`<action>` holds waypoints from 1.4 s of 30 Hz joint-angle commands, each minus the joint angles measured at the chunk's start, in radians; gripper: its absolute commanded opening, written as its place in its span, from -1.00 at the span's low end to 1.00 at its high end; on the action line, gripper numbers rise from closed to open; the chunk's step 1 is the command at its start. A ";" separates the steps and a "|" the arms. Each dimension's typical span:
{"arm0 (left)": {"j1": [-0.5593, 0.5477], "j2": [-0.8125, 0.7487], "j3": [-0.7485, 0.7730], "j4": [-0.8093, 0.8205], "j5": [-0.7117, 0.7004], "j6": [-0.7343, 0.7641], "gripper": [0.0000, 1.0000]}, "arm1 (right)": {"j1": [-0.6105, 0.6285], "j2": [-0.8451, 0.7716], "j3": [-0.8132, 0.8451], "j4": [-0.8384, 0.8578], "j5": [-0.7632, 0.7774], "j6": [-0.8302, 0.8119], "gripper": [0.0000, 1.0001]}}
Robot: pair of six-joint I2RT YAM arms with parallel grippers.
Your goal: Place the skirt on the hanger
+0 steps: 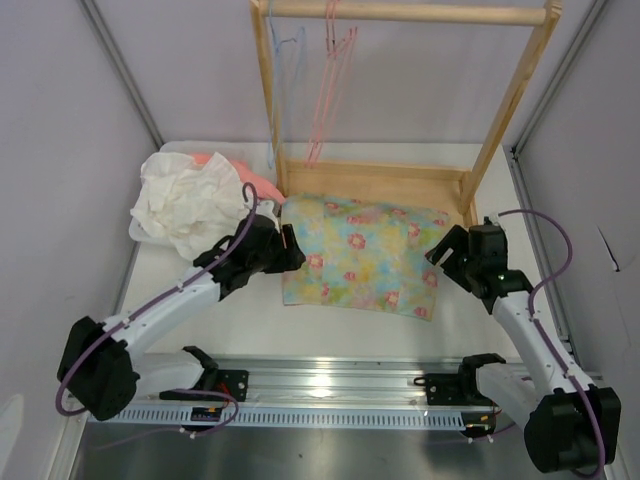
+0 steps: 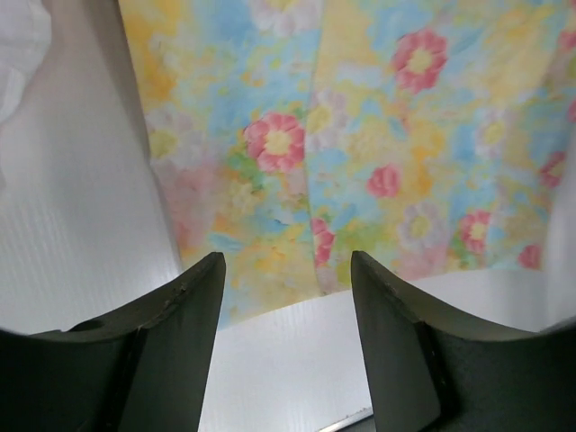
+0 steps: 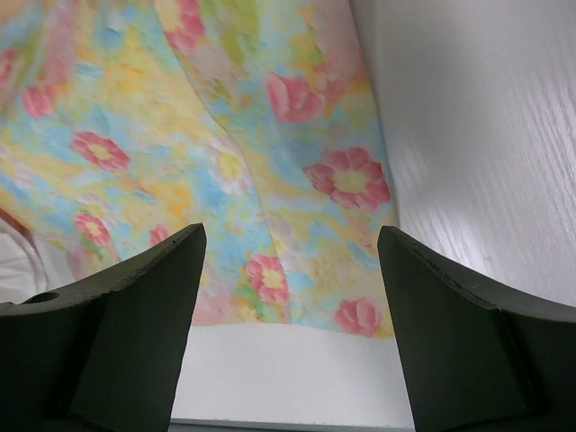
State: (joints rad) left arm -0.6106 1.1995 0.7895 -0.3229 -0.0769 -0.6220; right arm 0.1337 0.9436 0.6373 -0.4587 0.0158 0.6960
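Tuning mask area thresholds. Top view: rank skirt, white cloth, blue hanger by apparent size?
1. skirt: spread flat, largest.
2. white cloth: crumpled pile, clearly smaller.
3. blue hanger: thin wire outline, least area. It hangs on the far rack, so distance may shrink it.

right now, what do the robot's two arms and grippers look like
The left arm and right arm have white tubular links, black joint housings and black bases, each with a thin purple cable looping alongside. The left gripper and right gripper each carry two dark grey, wedge-shaped fingers. No markings are legible.
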 commanded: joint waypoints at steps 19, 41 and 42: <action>-0.009 -0.089 0.739 0.056 -0.119 0.332 0.25 | -0.009 0.211 0.389 0.035 -0.077 -0.104 0.68; 0.230 0.623 1.515 -0.174 0.051 0.390 0.18 | -0.040 0.339 0.446 0.095 -0.160 -0.153 0.67; 0.230 0.623 1.489 -0.171 0.048 0.387 0.17 | -0.042 0.340 0.441 0.097 -0.163 -0.151 0.67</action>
State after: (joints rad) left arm -0.3820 1.8755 2.3142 -0.5251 -0.0814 -0.2203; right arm 0.0975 1.2743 1.0473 -0.4049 -0.1253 0.5632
